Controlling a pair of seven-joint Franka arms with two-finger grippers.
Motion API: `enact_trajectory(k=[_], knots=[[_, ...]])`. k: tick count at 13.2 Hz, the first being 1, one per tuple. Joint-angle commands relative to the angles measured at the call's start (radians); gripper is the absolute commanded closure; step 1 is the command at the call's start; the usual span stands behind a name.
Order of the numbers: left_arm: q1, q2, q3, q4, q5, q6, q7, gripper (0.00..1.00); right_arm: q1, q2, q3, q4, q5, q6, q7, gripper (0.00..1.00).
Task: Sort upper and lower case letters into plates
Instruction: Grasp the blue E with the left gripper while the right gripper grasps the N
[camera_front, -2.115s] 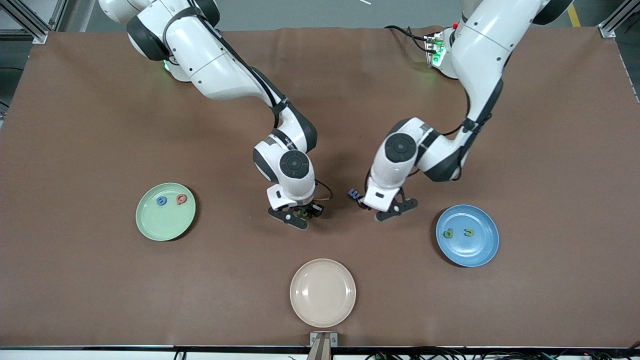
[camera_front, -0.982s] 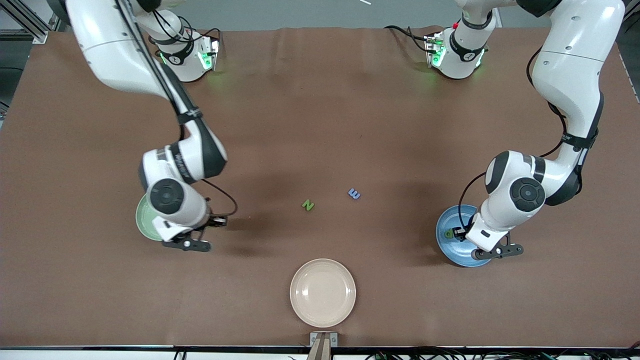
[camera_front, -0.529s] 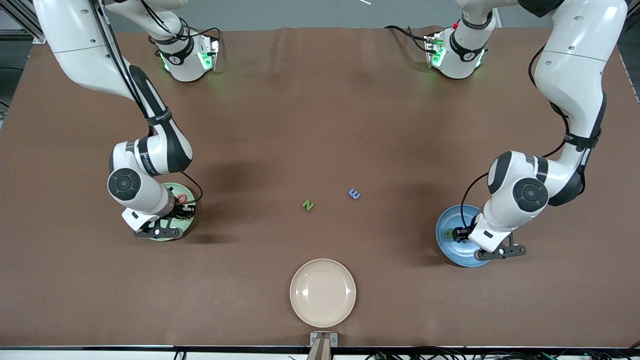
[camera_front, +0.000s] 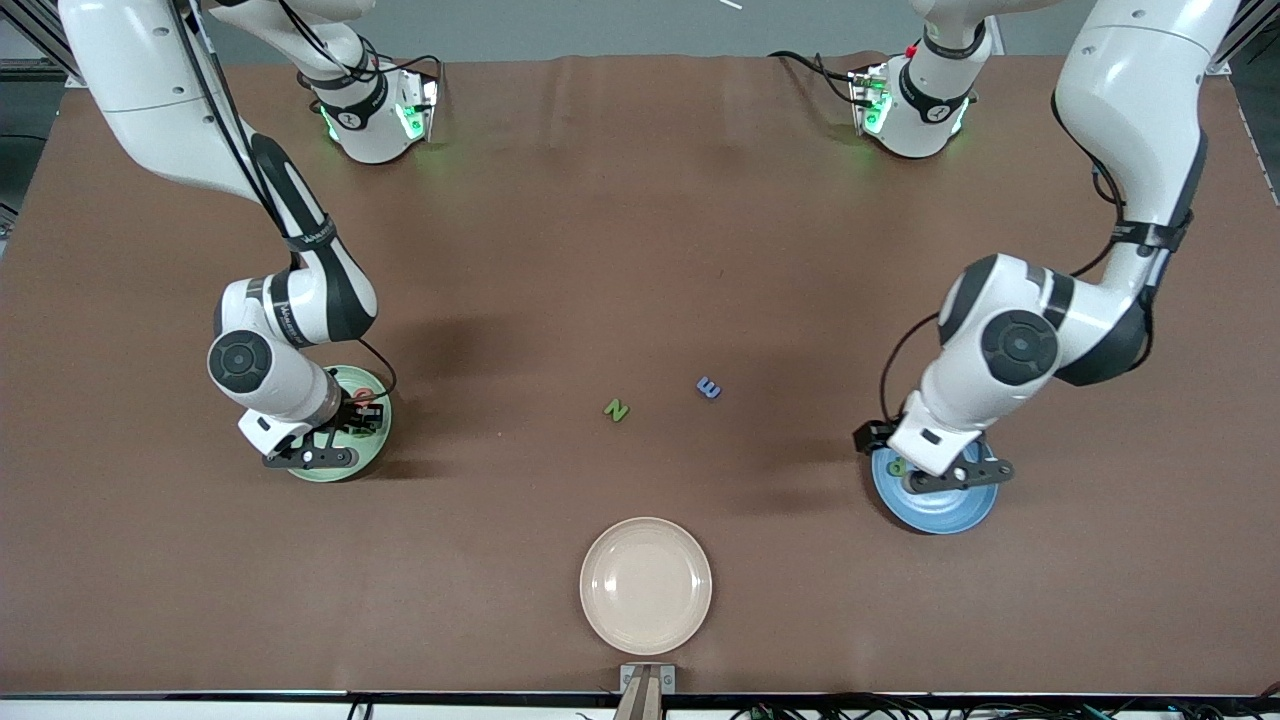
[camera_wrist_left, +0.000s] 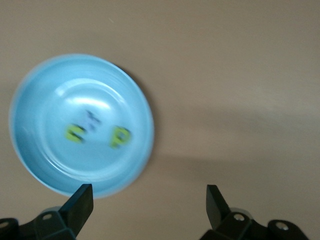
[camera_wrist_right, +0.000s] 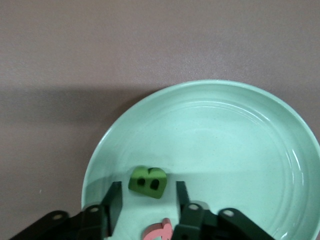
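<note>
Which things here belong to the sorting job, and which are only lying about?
Part of the job: mint green plate under the right gripper, blue plate under the left gripper, green N and blue E on the table.

Lying about: cream-beige dish.

Even overhead light is falling on the brown table, and soft dark shadows are pooling beside each arm toward the table's middle. Green lamps are glowing at both bases. The front view is staying sharp from edge to edge. Motion blur is smearing the left wrist view, softening the blue plate and its letters, with a pale sheen across the dish. The mint plate is showing crisply.
</note>
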Motion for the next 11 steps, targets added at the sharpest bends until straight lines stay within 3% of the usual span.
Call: enact_trajectory(k=[1, 3, 6, 11], knots=[[-0.033, 0.004, -0.037, -0.013, 0.01, -0.008, -0.169, 0.01, 0.0, -0.043, 0.051, 0.016, 0.033, -0.072, 0.049, 0.0], [-0.091, 0.027, -0.038, -0.005, 0.02, 0.004, -0.281, 0.03, 0.04, -0.036, 0.107, 0.079, 0.062, -0.12, 0.233, 0.0], [-0.169, 0.082, -0.038, 0.034, 0.018, 0.034, -0.429, 0.11, 0.19, -0.019, 0.111, 0.169, 0.065, -0.12, 0.521, 0.0], [-0.294, 0.188, -0.016, 0.113, 0.021, 0.037, -0.657, 0.2, 0.402, 0.188, 0.105, 0.428, 0.053, -0.123, 1.051, 0.0]])
